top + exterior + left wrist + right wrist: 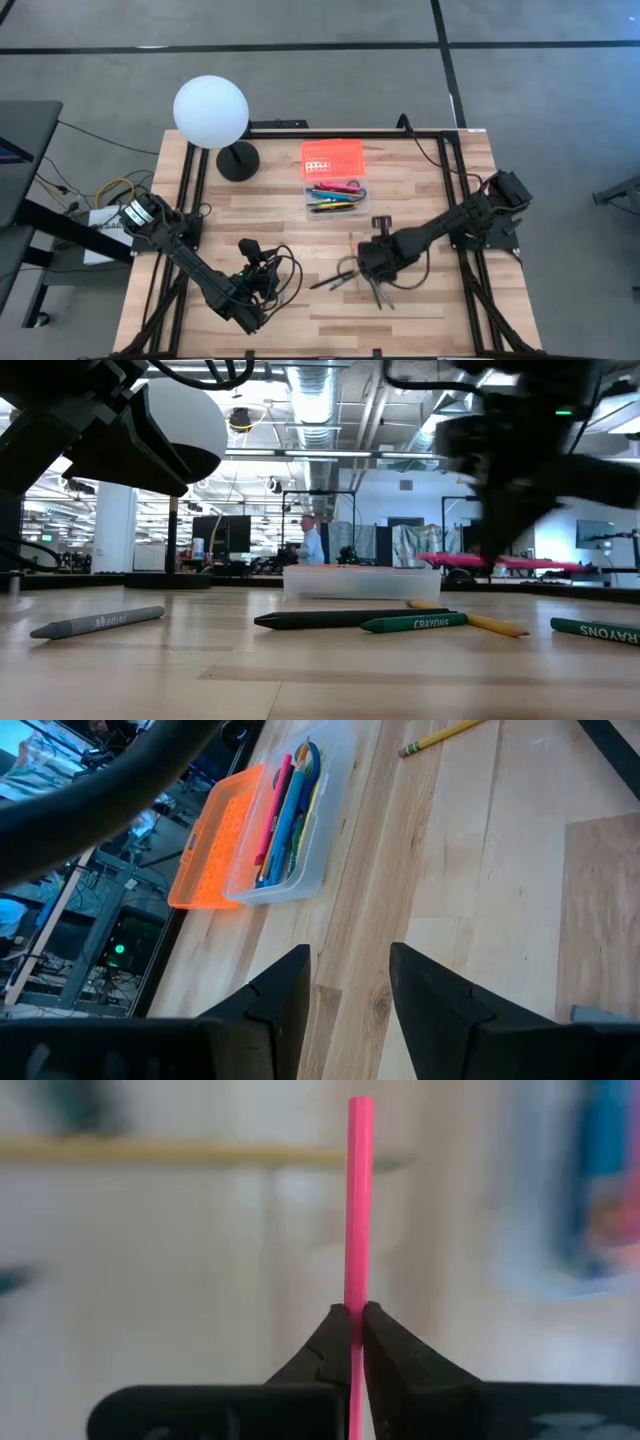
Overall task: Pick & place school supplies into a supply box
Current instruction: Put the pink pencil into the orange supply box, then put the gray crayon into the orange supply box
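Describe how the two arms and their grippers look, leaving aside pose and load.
Both arms are dark, jointed, with black cables looping along them. The left gripper has two broad, angular black fingers. The right gripper has black fingers tapering to narrow tips. Some markings visible.

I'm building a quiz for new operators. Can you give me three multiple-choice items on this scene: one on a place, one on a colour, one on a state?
1. Where does the orange lid lie?
A. beside the box, toward the lamp's edge of the table
B. closed over the box
C. under the left arm

2. What colour is the pen in the right end effector?
A. green
B. pink
C. black

3. The left end effector is:
A. holding a pencil
B. holding scissors
C. open, holding nothing

Answers: 1 A, the high view shows the lid beside the box. 2 B, the right wrist view shows it. 3 C, its fingers stand apart over bare wood.
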